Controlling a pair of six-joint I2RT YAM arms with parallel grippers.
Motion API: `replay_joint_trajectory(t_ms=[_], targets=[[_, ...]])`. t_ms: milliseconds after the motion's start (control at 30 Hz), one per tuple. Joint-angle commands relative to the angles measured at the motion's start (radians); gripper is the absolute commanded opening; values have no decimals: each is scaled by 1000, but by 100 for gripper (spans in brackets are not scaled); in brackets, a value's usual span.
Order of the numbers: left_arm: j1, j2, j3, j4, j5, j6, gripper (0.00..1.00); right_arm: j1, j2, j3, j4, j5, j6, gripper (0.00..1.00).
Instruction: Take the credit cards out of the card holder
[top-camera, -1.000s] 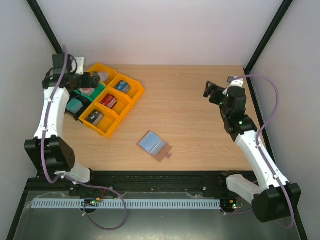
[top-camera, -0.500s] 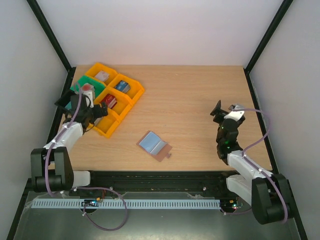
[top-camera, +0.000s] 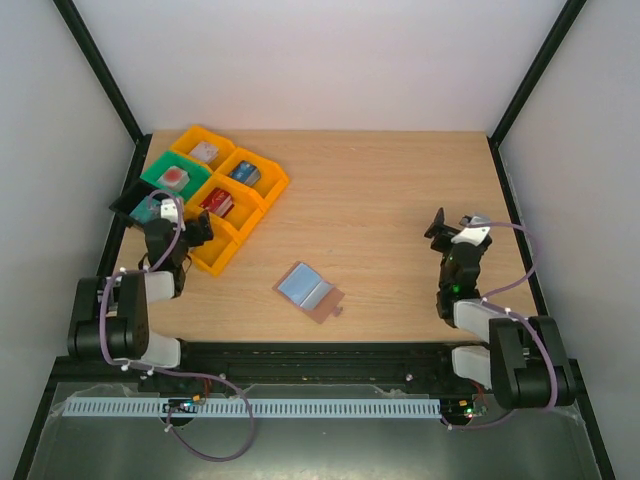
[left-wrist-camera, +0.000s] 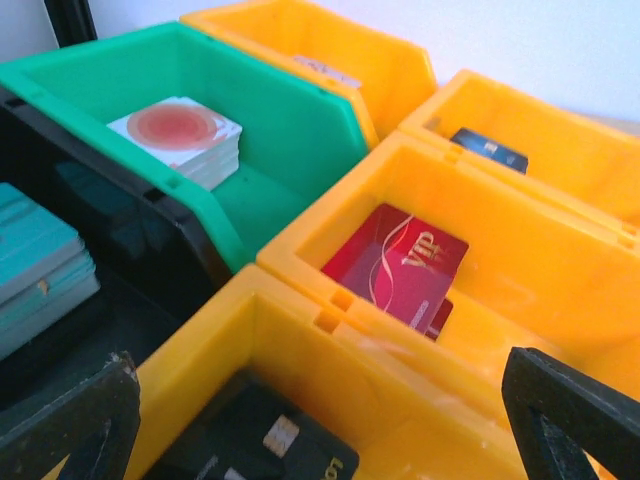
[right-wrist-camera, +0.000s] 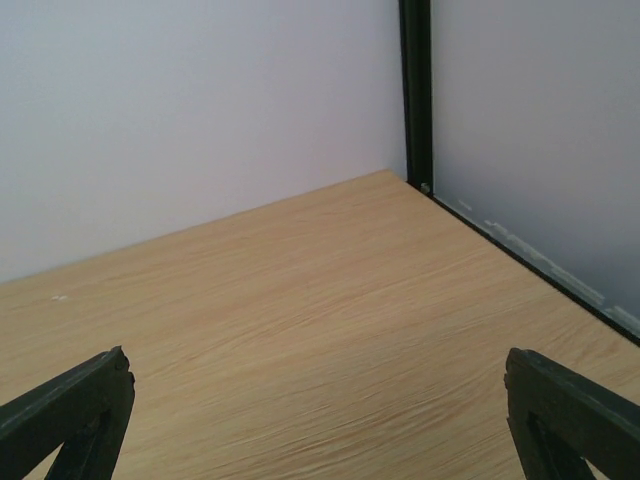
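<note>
From the top camera I saw the card holder (top-camera: 326, 308) lying opened flat on the wooden surface (top-camera: 400, 200), just below the middle of the frame and a little left of centre. The credit cards (top-camera: 300, 285) showed as a light blue-grey patch on its upper-left part. At that size I could not tell whether they sat tucked in a pocket or lay loose on top. Nothing was touching the holder.

The left arm (top-camera: 150, 285) was folded down in the lower left of the frame, with its wrist beside the cluster of bins. The left jaws stood wide apart with nothing between them. In the left wrist view their dark tips sat in the two bottom corners. Between them I saw a yellow bin (left-wrist-camera: 480, 330) holding a red card (left-wrist-camera: 395, 265), and a green bin (left-wrist-camera: 290, 110) holding a white stack marked with a red circle (left-wrist-camera: 180, 135). At the left edge was a black bin (left-wrist-camera: 150, 290) with a teal stack (left-wrist-camera: 35, 265).

The right arm (top-camera: 462, 275) was folded at the lower right, well apart from the holder. The right jaws were also spread wide and empty, their tips in the bottom corners of the right wrist view, which showed only bare wood, the white wall and a black corner post (right-wrist-camera: 415, 90).
</note>
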Motion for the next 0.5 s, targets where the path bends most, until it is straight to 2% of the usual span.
replay_joint_trajectory(t_ms=[0,200,267,467], targets=[[-1,52,2,223,35,7,100,-82,44,36,64,-99,-27,99],[-25,126,-225,736,72,74,99,-96,152,-2,185,-172,-23,99],[-26,119,-185,637,47,64,99,-99,193,10,205,-184,-30,99],[-26,143,-164,646,82,71,99,-102,342,36,294,-189,-33,99]])
